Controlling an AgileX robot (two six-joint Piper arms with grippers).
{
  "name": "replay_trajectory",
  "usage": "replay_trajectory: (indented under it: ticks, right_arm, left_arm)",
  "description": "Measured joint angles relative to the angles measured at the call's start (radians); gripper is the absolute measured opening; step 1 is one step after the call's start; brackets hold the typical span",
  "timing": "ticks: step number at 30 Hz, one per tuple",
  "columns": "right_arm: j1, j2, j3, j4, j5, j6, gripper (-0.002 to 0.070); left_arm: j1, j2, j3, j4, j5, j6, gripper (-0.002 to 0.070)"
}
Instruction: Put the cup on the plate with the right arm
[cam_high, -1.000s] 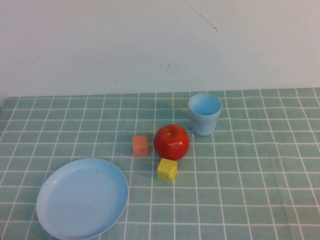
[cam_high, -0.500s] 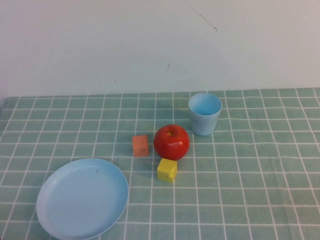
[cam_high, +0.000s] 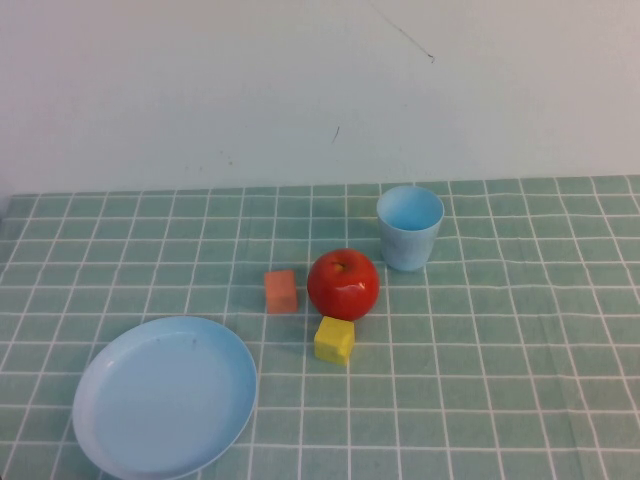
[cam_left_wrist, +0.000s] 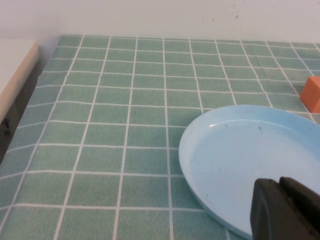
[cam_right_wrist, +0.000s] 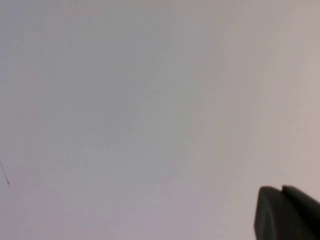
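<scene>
The light blue cup (cam_high: 410, 227) stands upright on the green checked cloth, behind and right of the red apple (cam_high: 343, 284). The light blue plate (cam_high: 165, 396) lies at the front left and also shows in the left wrist view (cam_left_wrist: 250, 160). Neither arm shows in the high view. My left gripper (cam_left_wrist: 281, 182) is shut and empty, hovering over the plate's near part. My right gripper (cam_right_wrist: 282, 191) is shut and empty, facing only the blank white wall, away from the cup.
An orange cube (cam_high: 281, 291) sits left of the apple and shows in the left wrist view (cam_left_wrist: 312, 93). A yellow cube (cam_high: 334, 339) sits in front of the apple. The white wall stands behind the table. The table's left edge (cam_left_wrist: 30, 90) drops off.
</scene>
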Motion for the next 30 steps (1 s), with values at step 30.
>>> replay_trajectory:
  ticks: [30]
  right_arm:
    - [0.000,0.000,-0.018,0.047,-0.159,0.091,-0.0002]
  left_arm:
    - [0.000,0.000,0.000,0.000,0.000,-0.002,-0.0003]
